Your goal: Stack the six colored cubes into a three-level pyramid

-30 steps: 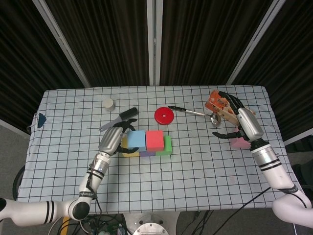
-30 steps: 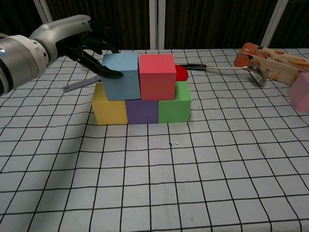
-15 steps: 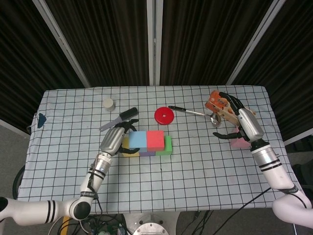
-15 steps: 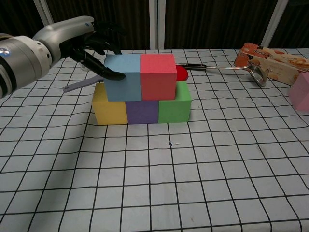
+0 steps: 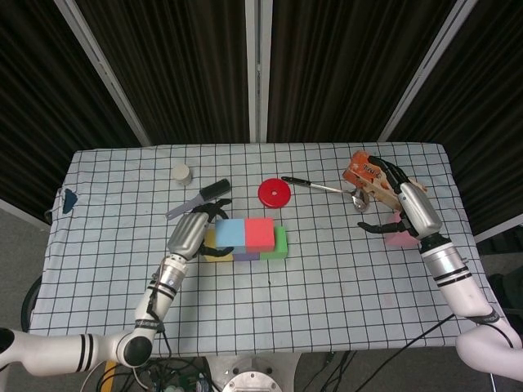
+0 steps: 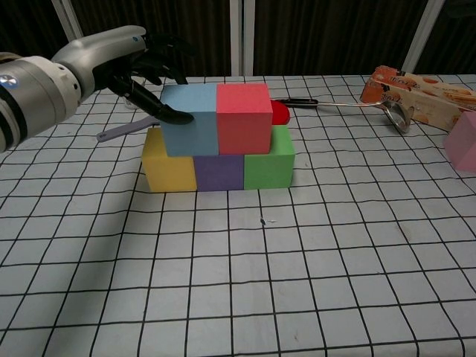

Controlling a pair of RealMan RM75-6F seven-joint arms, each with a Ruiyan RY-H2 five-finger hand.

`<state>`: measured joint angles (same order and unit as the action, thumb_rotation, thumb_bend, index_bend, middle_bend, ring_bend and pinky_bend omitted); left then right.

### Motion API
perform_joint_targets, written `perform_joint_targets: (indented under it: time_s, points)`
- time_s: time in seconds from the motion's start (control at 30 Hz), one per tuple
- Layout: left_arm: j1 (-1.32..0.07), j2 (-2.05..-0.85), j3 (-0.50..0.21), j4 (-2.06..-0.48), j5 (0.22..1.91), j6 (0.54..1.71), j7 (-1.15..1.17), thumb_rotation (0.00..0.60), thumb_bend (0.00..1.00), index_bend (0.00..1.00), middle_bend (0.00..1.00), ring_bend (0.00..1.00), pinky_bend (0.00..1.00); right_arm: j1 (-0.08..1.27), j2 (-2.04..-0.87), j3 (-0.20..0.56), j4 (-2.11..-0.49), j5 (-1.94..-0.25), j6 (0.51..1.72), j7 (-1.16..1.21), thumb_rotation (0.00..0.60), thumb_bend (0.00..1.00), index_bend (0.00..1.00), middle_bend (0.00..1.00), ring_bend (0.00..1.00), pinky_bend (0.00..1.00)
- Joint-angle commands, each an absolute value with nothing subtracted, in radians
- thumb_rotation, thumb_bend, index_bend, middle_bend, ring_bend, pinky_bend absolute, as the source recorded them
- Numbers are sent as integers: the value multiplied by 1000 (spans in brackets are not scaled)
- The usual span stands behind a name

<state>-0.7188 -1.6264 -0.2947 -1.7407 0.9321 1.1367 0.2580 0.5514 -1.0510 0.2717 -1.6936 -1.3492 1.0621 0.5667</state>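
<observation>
Yellow (image 6: 169, 169), purple (image 6: 219, 171) and green (image 6: 268, 165) cubes form a row on the checked cloth. On top sit a blue cube (image 6: 189, 117) and a red cube (image 6: 243, 115), side by side and touching. My left hand (image 6: 123, 63) grips the blue cube's left end, thumb on its front face and fingers behind it; in the head view this left hand (image 5: 188, 233) lies just left of the stack. The pink cube (image 5: 400, 238) rests at the right, also at the chest view's edge as pink cube (image 6: 462, 143). My right hand (image 5: 402, 211) hovers over it with fingers spread, holding nothing.
Behind the stack lie a red disc (image 5: 274, 193), a metal ladle (image 5: 327, 188) and a grey-handled brush (image 5: 200, 198). An orange packet (image 5: 365, 173) sits beside my right hand. A white cap (image 5: 181, 172) stands at the back left, and a small blue piece (image 5: 70, 198) lies at the left edge.
The blue cube slid right and closed the gap to the red cube, my left hand following it. My right hand drifted slightly toward the pink cube.
</observation>
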Motion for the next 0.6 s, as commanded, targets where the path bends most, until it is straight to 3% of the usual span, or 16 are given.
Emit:
perform_joint_targets:
  time_s: [0.03, 0.23, 0.6]
  points:
    - [-719, -1628, -294, -1740, 932, 1136, 258, 600, 255, 155, 515, 182, 183, 551, -1051, 271, -1694, -1349, 1061, 566, 600, 2, 0, 68, 0, 0]
    - [-720, -1630, -286, -1733, 933, 1128, 256, 600, 248, 152, 493, 183, 183, 549, -1052, 268, -1693, -1349, 1060, 564, 600, 2, 0, 67, 0, 0]
    - [-712, -1621, -272, -1727, 975, 1108, 211, 600, 191, 93, 272, 182, 178, 546, -1056, 264, -1687, -1344, 1056, 563, 600, 2, 0, 67, 0, 0]
